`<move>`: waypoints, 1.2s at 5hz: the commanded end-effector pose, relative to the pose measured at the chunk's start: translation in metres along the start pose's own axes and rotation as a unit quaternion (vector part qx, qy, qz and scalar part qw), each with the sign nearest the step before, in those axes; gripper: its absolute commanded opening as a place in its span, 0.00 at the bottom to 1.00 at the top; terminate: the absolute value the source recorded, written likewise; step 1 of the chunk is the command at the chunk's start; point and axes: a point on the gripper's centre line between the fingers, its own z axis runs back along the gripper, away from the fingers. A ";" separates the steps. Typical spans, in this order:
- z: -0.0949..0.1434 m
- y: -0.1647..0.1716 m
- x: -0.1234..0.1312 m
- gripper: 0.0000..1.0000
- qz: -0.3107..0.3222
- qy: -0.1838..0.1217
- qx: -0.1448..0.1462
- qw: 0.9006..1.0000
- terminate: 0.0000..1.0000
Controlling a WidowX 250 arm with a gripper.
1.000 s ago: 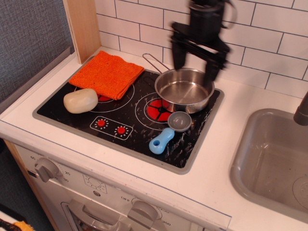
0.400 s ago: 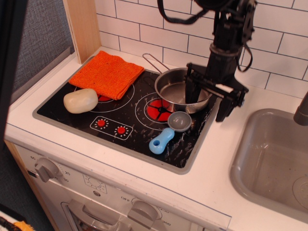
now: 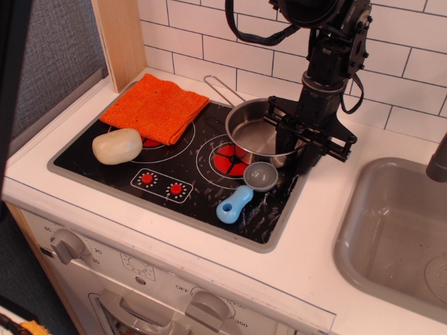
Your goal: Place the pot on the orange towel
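On the black hob, the pot sat over the right-hand red ring, close to the hob's back right corner, its thin wire handle reaching back and left toward the tiled wall. Left of the pot, over the back left corner of the hob, lay the orange towel, flat and bare on top, its near corner hanging over the left ring. A strip of open black surface ran between the pot and the towel. Past the towel's far side rose a wooden post, and the white counter edged the hob all round.

Just in front of the pot lay a small scoop, its grey bowl nearly touching the pot's front wall and its blue handle pointing toward the front of the hob. A cream lump rested just in front of the towel, well to the left of the pot. A grey sink lay well to the right of the pot.

The gripper hung straight down over the pot's right rim. Its jaws had narrowed, one finger inside the pot and the other outside the wall; whether they pressed the rim, I could not tell.
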 end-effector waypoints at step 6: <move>0.094 0.094 -0.031 0.00 0.254 -0.085 0.032 0.963 0.00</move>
